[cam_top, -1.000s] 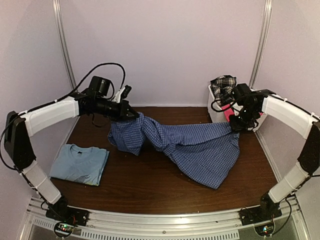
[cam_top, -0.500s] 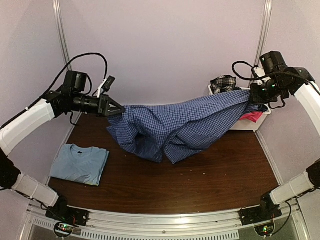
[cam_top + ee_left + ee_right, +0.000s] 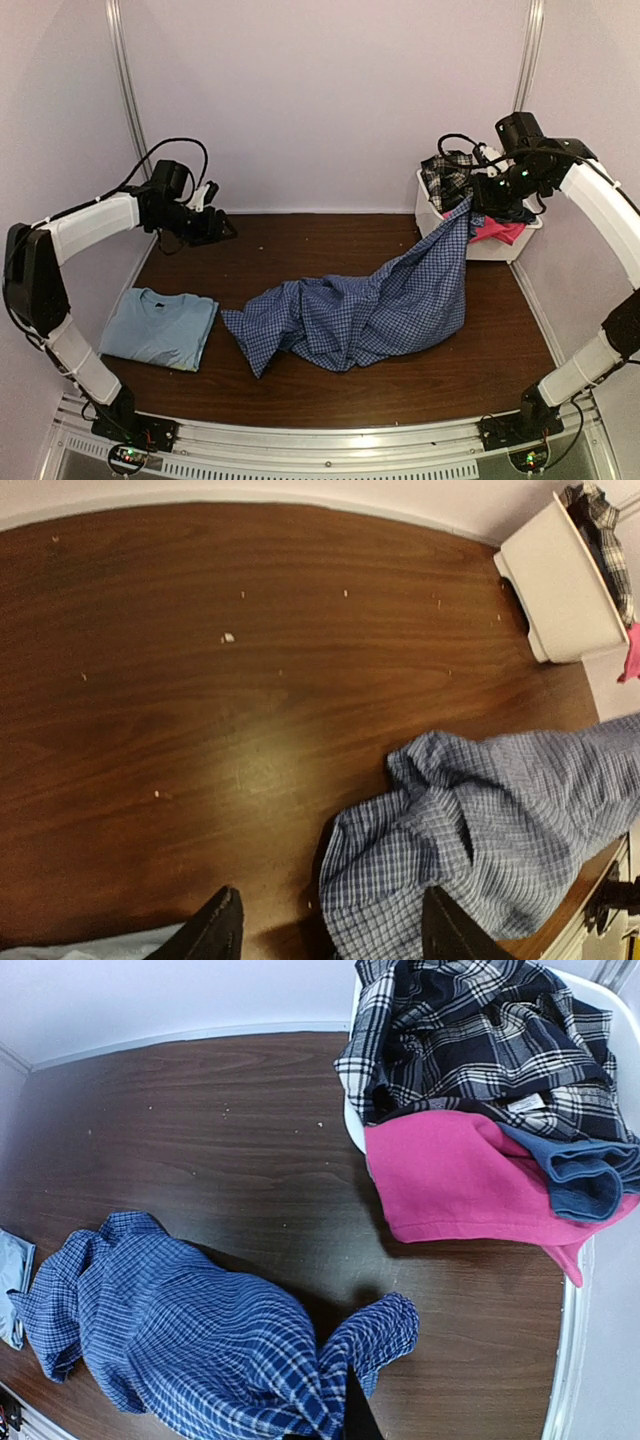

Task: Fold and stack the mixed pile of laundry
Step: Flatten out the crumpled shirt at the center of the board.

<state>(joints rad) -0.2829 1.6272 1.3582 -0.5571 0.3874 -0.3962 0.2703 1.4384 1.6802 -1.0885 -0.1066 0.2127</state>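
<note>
- Right gripper is pinching one end of the check shirt and lifting it beside the basket, probably so the cloth hangs free for spreading.
- The rest of the shirt is lying crumpled on the table.
- Left gripper is hovering with jaws apart and empty, well clear of the shirt.
- Folded T-shirt is lying at left, likely starting the stack.
- Plaid piece and pink piece are sitting in the basket, not yet folded.

Hovering left arm has jaws apart; higher right arm has jaws clamped.
</note>
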